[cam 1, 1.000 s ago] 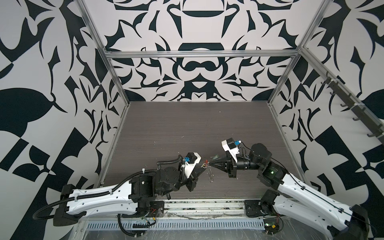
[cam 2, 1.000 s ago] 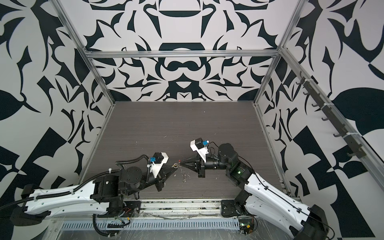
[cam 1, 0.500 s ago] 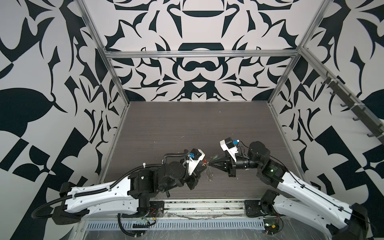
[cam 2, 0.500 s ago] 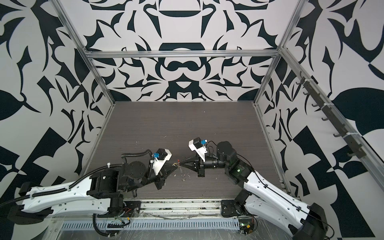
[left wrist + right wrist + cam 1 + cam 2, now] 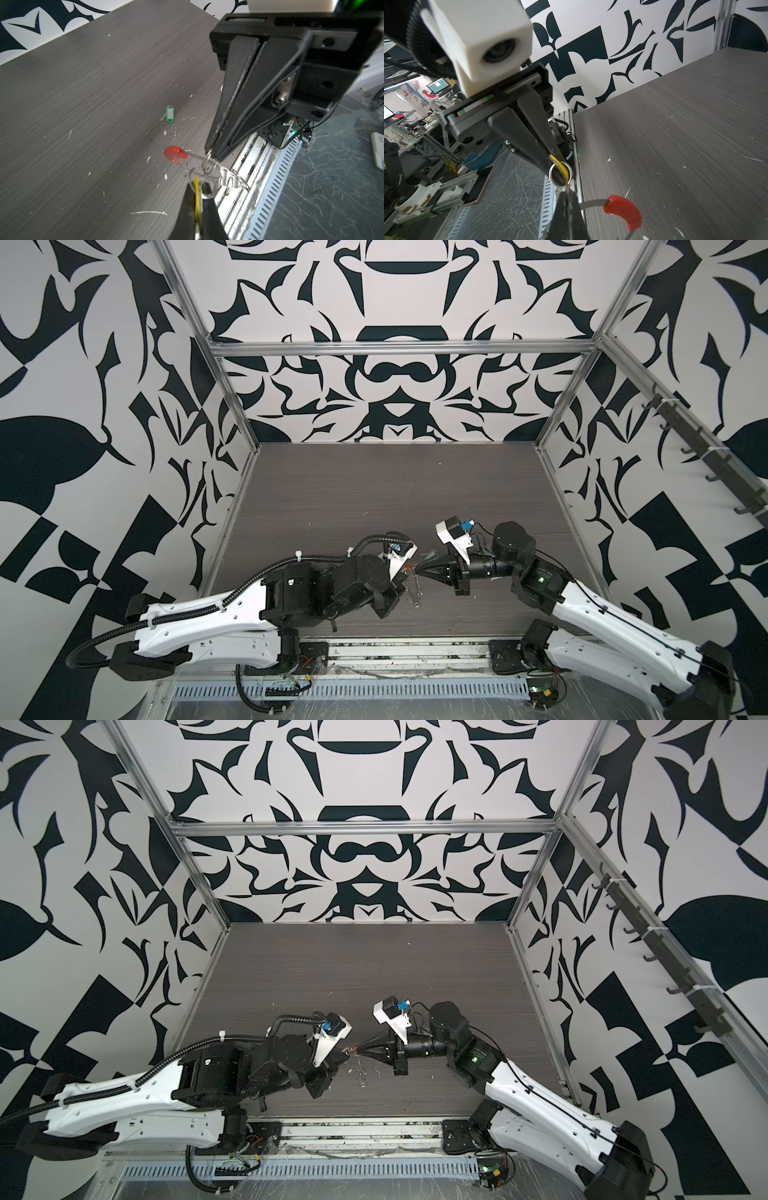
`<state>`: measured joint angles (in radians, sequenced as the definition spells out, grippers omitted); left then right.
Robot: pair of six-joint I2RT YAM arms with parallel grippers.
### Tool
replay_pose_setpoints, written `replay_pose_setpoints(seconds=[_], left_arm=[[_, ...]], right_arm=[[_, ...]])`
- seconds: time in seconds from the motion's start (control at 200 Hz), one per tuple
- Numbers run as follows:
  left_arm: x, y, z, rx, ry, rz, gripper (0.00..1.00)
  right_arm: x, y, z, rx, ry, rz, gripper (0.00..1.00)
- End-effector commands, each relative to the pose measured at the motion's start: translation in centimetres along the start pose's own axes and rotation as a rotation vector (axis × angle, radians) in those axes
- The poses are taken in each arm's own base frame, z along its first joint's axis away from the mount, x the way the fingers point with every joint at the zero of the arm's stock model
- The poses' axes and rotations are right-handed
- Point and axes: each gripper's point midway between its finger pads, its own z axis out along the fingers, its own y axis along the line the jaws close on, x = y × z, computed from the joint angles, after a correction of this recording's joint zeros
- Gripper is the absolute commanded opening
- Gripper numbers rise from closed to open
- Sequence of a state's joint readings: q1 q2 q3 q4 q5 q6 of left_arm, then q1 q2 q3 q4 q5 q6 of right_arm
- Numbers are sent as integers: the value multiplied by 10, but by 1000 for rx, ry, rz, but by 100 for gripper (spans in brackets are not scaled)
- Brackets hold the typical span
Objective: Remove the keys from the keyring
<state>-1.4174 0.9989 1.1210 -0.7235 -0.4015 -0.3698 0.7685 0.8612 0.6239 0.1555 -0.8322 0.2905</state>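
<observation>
1. Table: dark wood grain, flecked with white.
2. Arms: in the last second the left gripper has turned but stayed close to the right one. The tips were close and still nearly meet, in the air near the table's front edge.
3. Left gripper: clenched on the tag of the yellow-tagged key, same hold as a second ago.
4. Right gripper: clenched on the keyring, just beside its red sleeve. Can't tell whether it pinches the wire or a small clip.
5. Keyring: off the table, strung between the two grippers.
6. Green-tagged key: lying loose on the table, well apart from the keyring, so already off.
7. Small ring: on the yellow tag, hanging right at the left gripper's tip.
8. Reading: task about half done. Keeping the tips close likely slackens the link so the small ring can be worked off. It is not free yet.
</observation>
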Motion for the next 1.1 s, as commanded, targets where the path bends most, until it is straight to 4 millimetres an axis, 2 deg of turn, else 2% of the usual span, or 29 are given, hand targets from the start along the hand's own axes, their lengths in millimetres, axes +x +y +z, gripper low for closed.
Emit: replay_pose_setpoints(seconds=[0.0, 0.3, 0.66, 0.825, 1.095], left_arm=[[-9, 16, -16, -85, 4, 28, 0], [-17, 26, -22, -162, 38, 97, 0], [-27, 28, -18, -203, 49, 178, 0], [-36, 24, -19, -188, 4, 176, 13], [-36, 15, -12, -145, -1, 181, 22]], right_arm=[[17, -12, 4, 48, 49, 74, 0], [34, -12, 16, 25, 83, 103, 0], [37, -10, 22, -2, 73, 134, 0], [32, -8, 24, -10, 33, 137, 0], [26, -6, 30, -24, -16, 150, 0]])
